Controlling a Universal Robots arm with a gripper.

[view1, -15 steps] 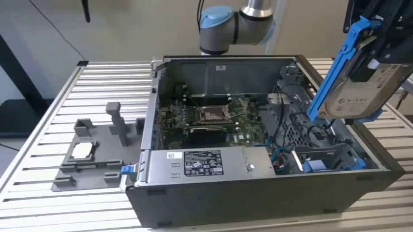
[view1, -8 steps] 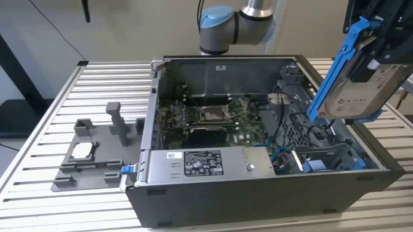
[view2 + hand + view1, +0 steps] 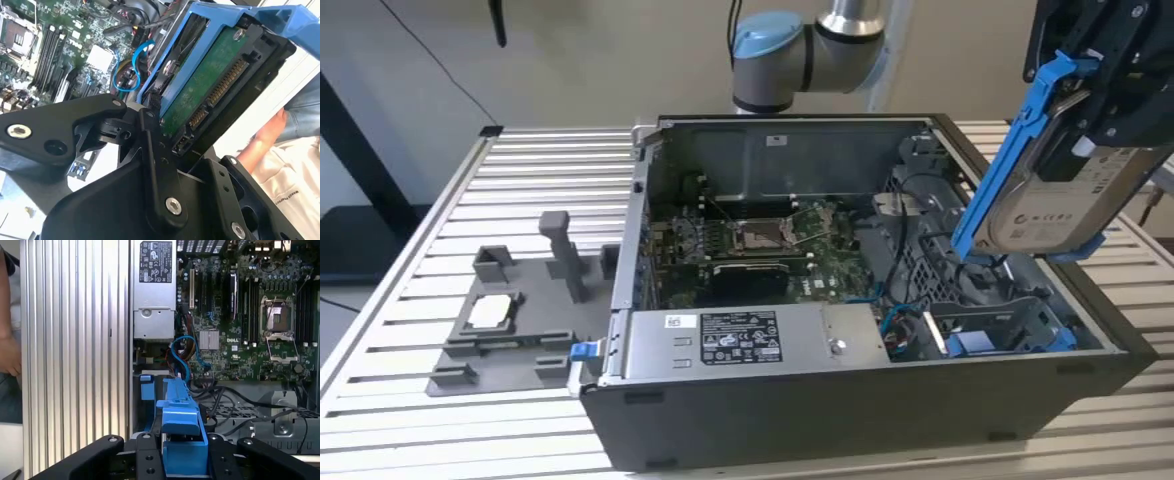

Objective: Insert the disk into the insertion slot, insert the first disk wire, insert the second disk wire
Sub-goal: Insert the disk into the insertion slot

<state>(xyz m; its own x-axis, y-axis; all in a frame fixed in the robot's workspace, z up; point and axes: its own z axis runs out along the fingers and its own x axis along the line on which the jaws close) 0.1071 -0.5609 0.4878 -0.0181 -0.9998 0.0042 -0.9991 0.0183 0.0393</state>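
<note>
Exterior view: pincer [image 3: 1091, 112] grips the disk [image 3: 1057, 205] above the open case [image 3: 854, 405] holding a motherboard [image 3: 761, 240].

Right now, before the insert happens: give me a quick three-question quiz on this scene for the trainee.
1. True or false: the disk already sits inside the computer case.
2. The fingers of the gripper are: A) open and empty; B) shut on the disk; C) shut on a loose cable.
3. Fill in: in the exterior view, the disk hangs over the case's ____ end (the exterior view's left or right).

Key: 1 false, it is held tilted above the case; 2 B; 3 right.
</note>
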